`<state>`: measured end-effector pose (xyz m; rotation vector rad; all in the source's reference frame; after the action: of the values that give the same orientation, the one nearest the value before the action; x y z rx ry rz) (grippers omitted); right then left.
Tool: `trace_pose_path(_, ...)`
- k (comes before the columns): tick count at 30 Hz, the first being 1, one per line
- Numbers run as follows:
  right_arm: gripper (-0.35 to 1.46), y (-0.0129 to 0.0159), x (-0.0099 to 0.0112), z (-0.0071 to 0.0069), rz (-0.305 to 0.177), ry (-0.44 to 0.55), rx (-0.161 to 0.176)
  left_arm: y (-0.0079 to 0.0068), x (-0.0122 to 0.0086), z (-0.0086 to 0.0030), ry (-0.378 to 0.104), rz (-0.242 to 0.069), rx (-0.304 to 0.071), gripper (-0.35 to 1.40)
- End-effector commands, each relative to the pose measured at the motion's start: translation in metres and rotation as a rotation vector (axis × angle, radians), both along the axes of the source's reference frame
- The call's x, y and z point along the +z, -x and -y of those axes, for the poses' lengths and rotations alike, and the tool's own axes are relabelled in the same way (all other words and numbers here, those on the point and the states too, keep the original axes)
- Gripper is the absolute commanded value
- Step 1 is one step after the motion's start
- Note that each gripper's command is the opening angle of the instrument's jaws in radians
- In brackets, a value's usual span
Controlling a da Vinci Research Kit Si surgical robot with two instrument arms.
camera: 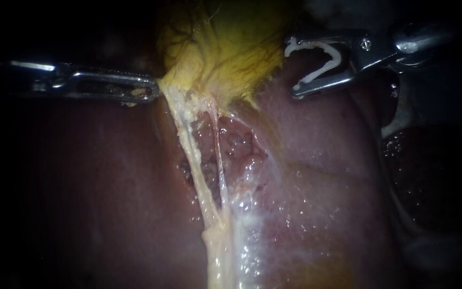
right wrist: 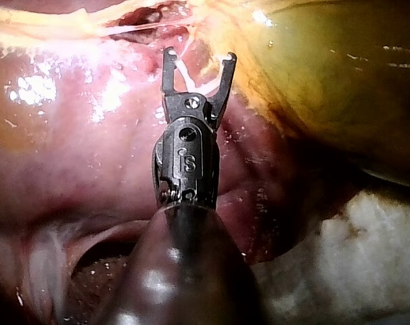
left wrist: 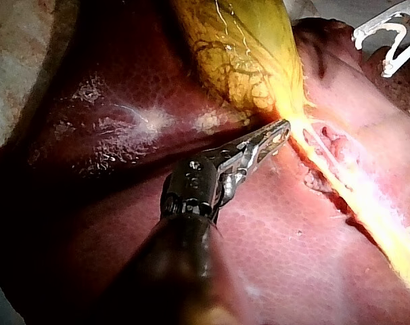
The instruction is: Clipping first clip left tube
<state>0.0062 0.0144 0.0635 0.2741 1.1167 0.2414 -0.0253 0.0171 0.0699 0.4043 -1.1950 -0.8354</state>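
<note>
Left instrument (camera: 153,89) came in over the liver (camera: 327,171). Its hand was closed, jaws pinched on the lower edge of the gallbladder (camera: 225,48), where the yellow wall narrowed. The left tube (camera: 192,155) ran pale and taut from that narrow end down across the liver, a thinner strand just beside it. Right instrument (camera: 291,68) hung near the gallbladder's other edge, well apart from the left tube. Its hand stood wide, both jaws seating an open white clip (camera: 333,56).
</note>
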Motion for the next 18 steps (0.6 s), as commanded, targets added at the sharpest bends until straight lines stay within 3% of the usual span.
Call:
trace_pose_path(1, 0.59, 0.0, 0.0, 0.0001, -0.002, -0.001, -0.002, 0.0, 0.0, 0.0, 0.0, 0.0, 0.0, -0.35)
trace_pose_path(3, 0.59, 0.0, -0.0001, 0.0001, -0.005, -0.004, -0.007, -0.0001, 0.0, 0.0, 0.0, 0.0, 0.0, -0.35)
trace_pose_path(9, 0.59, -0.0008, -0.0002, 0.0014, -0.052, -0.028, -0.067, -0.0001, -0.0001, 0.0, 0.0, 0.0, 0.0, -0.35)
trace_pose_path(18, 0.6, -0.0041, -0.0001, 0.0052, -0.135, -0.071, -0.181, -0.0002, -0.0002, 0.0, -0.001, 0.0, 0.0, -0.35)
